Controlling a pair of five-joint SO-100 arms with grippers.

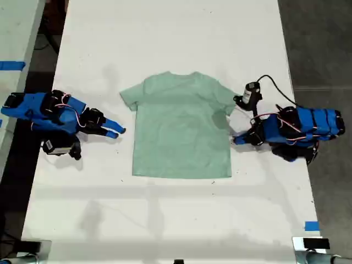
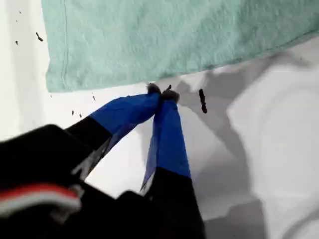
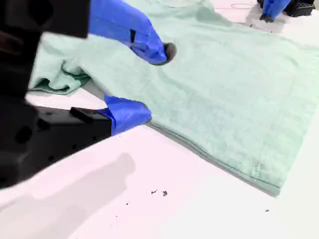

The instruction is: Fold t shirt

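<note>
Mint-green t shirt point(image 1: 181, 126) is lying flat and spread out in the middle of the white table point(image 1: 165, 33), neck toward the far edge in the exterior view, hem toward the near edge. My first hand point(image 2: 162, 92) sits on the exterior view's right, just off the shirt's side edge near the hem corner, blue fingertips point(image 2: 167, 129) pinched together with nothing between them, so clenched and not holding anything. My second hand point(image 3: 149, 82) is on the exterior view's left, right at the shirt's side edge below the sleeve. It's part open: one blue finger point(image 3: 132, 30) hangs over the fabric, the other is above the table beside the edge. The sleeve there looks a bit bunched up. Blue tape bit point(image 1: 311, 225) sits near the table's right near corner in the exterior view
</note>
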